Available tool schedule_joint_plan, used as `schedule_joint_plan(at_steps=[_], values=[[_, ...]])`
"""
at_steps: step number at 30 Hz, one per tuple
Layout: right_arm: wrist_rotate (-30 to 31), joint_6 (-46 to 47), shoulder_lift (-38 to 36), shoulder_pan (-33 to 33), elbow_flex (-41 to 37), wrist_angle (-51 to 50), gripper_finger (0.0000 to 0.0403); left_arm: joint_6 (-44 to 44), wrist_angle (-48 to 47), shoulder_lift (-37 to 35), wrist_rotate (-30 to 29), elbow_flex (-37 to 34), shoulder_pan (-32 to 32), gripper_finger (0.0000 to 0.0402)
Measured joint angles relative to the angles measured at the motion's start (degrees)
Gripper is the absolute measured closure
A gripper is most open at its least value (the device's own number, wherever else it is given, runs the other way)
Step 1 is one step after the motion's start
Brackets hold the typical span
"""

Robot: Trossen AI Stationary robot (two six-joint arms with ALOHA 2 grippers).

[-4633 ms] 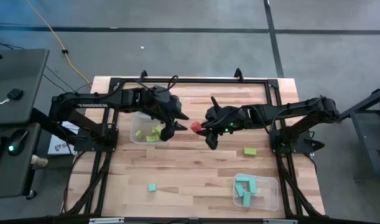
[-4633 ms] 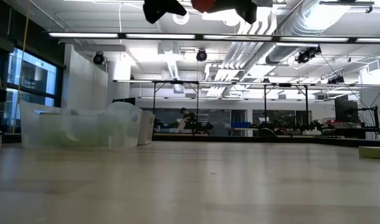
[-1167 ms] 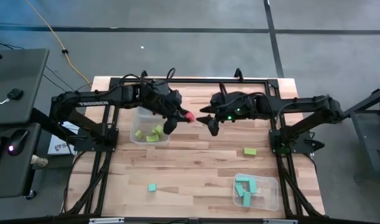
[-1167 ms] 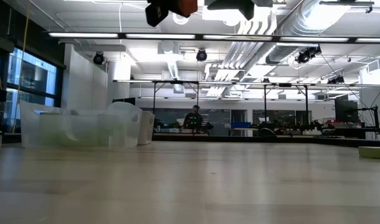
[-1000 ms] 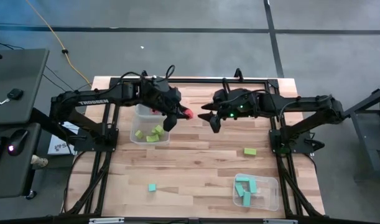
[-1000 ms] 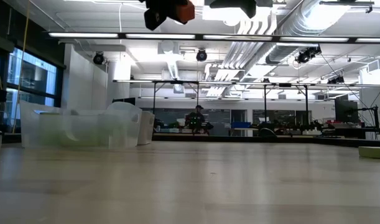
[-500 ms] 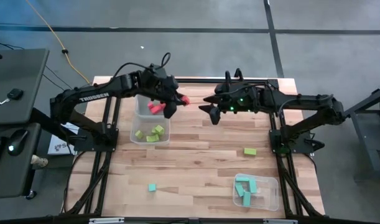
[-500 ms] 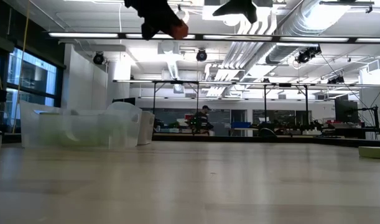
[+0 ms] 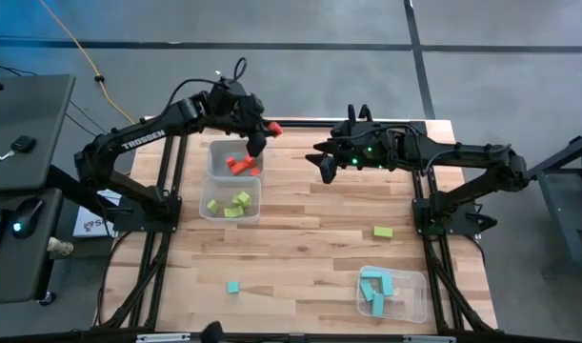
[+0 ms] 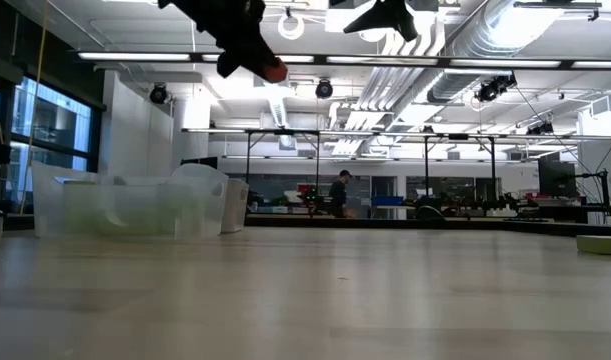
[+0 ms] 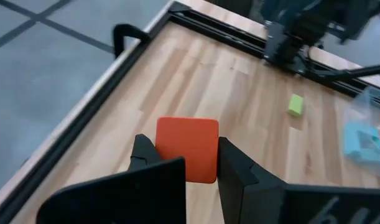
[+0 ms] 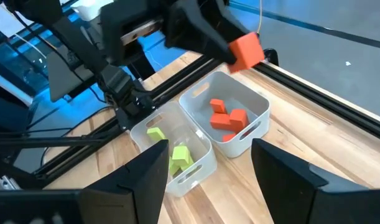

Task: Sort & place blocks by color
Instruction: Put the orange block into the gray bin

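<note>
Carrying a red block (image 11: 187, 149) pinched flat between the two fingers of my left pincer (image 9: 263, 134), I am in the step of delivering it to the tub of reds (image 9: 217, 151), the clear tub at the far left of the table (image 9: 300, 248) that already holds a few red blocks (image 9: 237, 165). The block hangs high above the table, near that tub's far right corner and, as far as the overhead view lets me judge, a little outside its rim. The next move calls for bringing the pincer back over the tub's opening, lowering it, and only then spreading the fingers, so the block does not land in the neighbouring tub of lime green blocks (image 9: 230, 204). My left arm reaches forward and inward from its base, wrist bent down. My right pincer (image 9: 327, 166) hovers mid-table at the far edge, fingers spread and empty, waiting. A green block (image 9: 383, 232) and a teal block (image 9: 232, 287) lie unsorted; the teal tub (image 9: 414, 285) sits near right.
</note>
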Motion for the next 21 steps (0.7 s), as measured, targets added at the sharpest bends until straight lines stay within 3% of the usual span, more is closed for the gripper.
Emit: schedule_joint_plan(at_steps=[7,11,16,21], values=[[1.3,0.2,0.0,-0.1,0.0,0.0,0.0185,-0.5,-3.2,0.0,-0.2,0.0,6.0,0.0392],[1.3,0.1,0.0,-0.1,0.0,0.0,0.0185,-1.3,-9.4,0.0,-4.3,0.0,8.7,0.0392],[2.4,1.3,0.0,-0.1,0.0,0.0,0.0185,-1.1,-16.5,0.0,-6.8,-0.7,9.7,0.0392],[4.5,1.3,0.0,-0.3,0.0,0.0,0.0185,-1.1,-18.0,0.0,-6.8,-5.9,9.7,0.0392]])
